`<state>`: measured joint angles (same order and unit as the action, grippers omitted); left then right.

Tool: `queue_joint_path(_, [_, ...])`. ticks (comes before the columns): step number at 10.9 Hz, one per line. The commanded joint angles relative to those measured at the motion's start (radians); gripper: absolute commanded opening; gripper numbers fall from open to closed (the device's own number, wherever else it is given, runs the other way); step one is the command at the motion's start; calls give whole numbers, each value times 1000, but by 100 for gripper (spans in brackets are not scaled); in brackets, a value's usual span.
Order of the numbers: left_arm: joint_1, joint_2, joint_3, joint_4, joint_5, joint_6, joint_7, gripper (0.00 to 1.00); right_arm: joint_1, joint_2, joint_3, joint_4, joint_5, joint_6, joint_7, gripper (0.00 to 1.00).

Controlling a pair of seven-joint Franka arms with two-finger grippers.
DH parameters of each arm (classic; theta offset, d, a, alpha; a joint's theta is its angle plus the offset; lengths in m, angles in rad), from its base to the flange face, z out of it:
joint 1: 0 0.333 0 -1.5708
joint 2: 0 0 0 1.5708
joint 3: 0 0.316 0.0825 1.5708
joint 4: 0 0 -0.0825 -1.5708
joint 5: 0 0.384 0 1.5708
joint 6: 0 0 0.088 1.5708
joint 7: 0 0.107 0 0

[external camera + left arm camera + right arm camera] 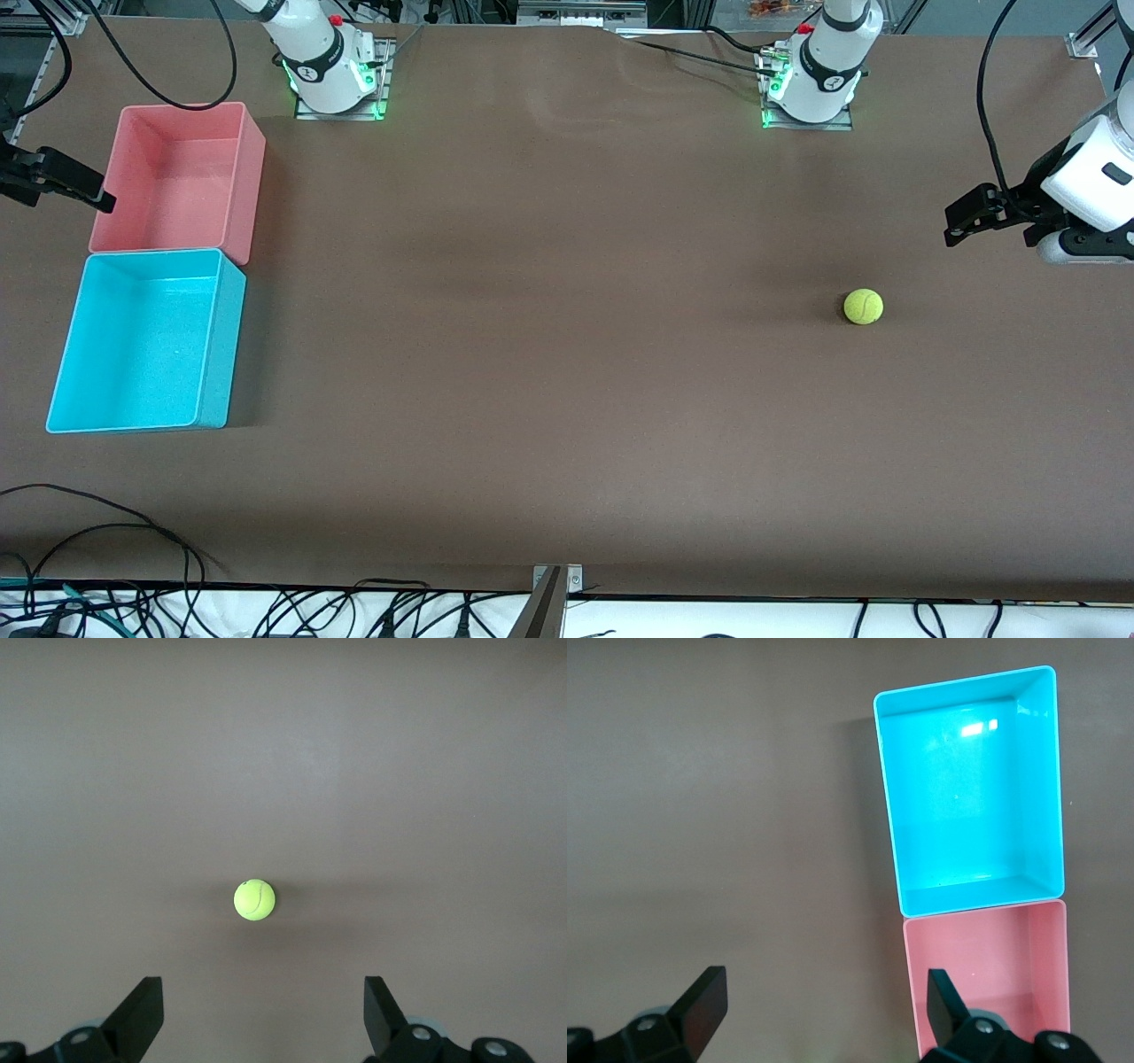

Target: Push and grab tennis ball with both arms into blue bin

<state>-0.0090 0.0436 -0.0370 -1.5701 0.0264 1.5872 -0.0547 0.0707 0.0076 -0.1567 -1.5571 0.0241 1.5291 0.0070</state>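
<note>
Front view: fuzzy yellow-green tennis ball (863, 307) (round, no long axis; faint curved seam) sits on brown table (549, 354) toward left arm's end. Left gripper (961, 221) hovers near it, jaws wide apart, empty. Right gripper (97, 199) hangs at pink bin (252, 168), also spread, empty. Smooth, round-cornered blue bin (221, 354) touches pink bin, nearer the camera.

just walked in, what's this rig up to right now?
Nothing is gripped yet. The tennis ball sits on the table toward the left arm's end, with the left gripper open in the air beside it. The blue bin sits empty at the right arm's end, touching the pink bin, which lies farther from the front camera. The right gripper is open at the pink bin's edge.
</note>
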Motion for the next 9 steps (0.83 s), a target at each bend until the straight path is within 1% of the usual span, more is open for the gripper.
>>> queue_joint_path(1, [3, 7, -4, 22, 18, -21, -8, 100, 0, 5, 2, 17, -7, -10, 5, 100])
queue_joint_path(9, [3, 7, -4, 22, 18, -21, -8, 100, 1, 8, 3, 17, -7, -6, 16, 100])
